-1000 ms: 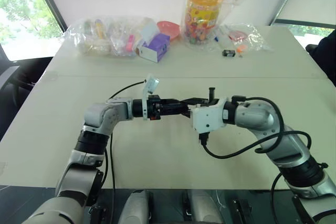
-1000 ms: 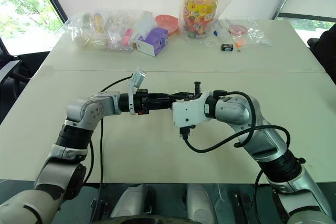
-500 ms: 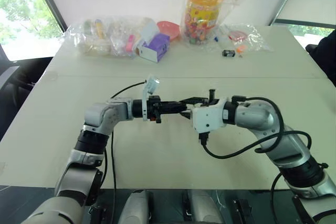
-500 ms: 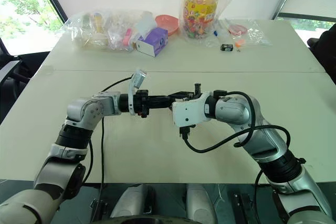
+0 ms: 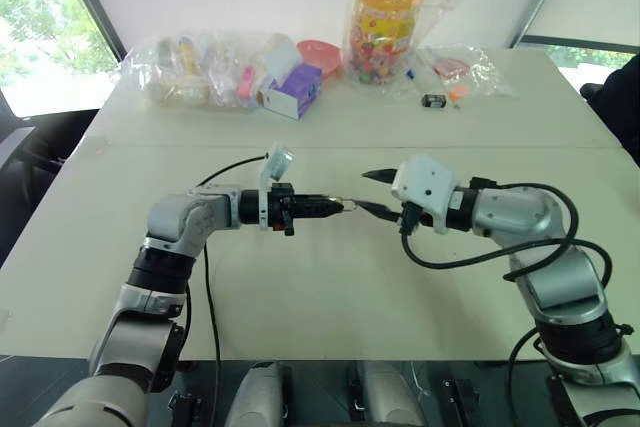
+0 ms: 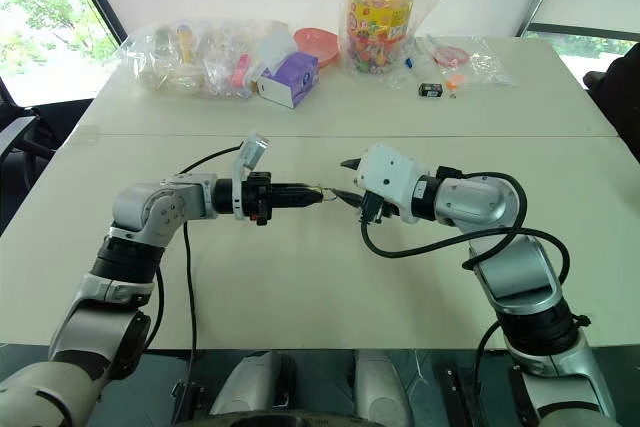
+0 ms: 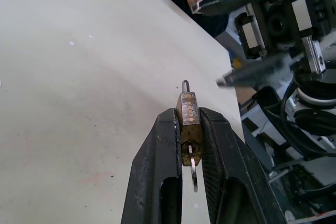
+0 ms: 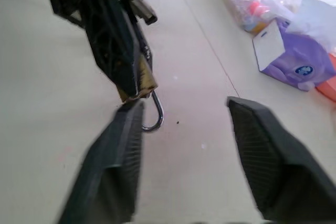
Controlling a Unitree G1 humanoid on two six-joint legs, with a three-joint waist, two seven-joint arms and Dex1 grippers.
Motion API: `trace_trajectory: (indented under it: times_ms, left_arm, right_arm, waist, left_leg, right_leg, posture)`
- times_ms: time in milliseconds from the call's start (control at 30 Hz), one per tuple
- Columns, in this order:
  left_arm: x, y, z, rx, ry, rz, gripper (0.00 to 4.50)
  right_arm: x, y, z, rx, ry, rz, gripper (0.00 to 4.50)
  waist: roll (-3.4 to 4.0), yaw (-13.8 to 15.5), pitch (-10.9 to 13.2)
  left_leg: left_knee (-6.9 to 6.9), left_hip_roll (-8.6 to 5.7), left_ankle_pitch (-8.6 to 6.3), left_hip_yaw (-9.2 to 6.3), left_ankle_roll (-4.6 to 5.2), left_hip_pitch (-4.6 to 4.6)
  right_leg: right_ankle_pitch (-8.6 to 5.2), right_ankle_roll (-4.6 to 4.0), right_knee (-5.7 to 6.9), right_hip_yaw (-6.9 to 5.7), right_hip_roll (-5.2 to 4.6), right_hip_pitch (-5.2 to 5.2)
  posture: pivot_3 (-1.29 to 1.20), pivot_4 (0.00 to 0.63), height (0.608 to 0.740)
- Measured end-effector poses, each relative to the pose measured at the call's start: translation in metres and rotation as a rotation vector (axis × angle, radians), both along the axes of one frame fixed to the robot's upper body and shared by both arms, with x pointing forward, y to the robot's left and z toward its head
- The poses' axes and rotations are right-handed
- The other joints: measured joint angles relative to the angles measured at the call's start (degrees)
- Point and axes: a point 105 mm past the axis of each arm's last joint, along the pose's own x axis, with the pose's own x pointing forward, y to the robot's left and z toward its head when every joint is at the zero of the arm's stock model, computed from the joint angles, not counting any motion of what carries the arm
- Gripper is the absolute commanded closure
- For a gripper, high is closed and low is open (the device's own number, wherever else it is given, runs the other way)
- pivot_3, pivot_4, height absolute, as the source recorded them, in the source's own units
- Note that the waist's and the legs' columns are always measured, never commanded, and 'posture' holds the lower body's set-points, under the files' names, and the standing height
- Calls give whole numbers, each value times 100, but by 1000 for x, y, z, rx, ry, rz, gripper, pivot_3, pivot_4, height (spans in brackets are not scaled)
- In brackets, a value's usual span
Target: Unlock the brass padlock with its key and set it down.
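Padlock (image 7: 188, 114) sits pinched in the left gripper (image 7: 190, 124) at table centre, key (image 7: 193, 174) hanging from its base, shackle swung loose. Right gripper (image 5: 373, 193), at 3 o'clock from it, has pulled away, fingers apart and empty. Unlocking looks done; setting down remains.

The tiny yellow-gold brass padlock (image 7: 188, 120) was pinched above the table near the frame's centre. Its thin silvery shackle (image 8: 155, 115) hung open, and a small silvery key (image 7: 193, 174) sat in its underside.
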Motion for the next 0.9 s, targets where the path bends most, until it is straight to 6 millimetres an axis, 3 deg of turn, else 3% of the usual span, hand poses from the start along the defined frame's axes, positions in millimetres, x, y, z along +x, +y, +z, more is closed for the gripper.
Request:
trace_trajectory:
  times_ms: [33,500,667,900]
  left_arm:
    - [0,0,0,-1,1,-3,4491]
    - [-2,-3,13,-42,43,-23,4491]
    - [-2,-2,22,-78,41,-31,4491]
    - [-1,-5,25,-66,-16,-29,4491]
  right_arm:
    - [1,0,0,5,3,-7,4470]
    - [1,11,-16,11,8,-9,4470]
    - [4,5,-48,-36,85,-35,4470]
    - [-4,-13,-68,-81,137,-81,4470]
  waist:
    - [0,1,0]
    - [0,-1,0]
    - [-1,0,1]
    - [0,3,0]
  left_leg:
    - [0,0,0,0,0,0]
    - [0,-1,0,0,0,0]
    - [0,-2,0,1,0,0]
    - [0,-2,0,0,0,-1]
  right_leg:
    - [0,0,0,0,0,0]
    - [0,0,0,-1,4,0]
    - [0,0,-1,0,3,0]
    - [0,0,-2,0,3,0]
  posture:
    - [0,150,735]
    - [0,150,735]
    - [0,150,735]
    - [0,150,735]
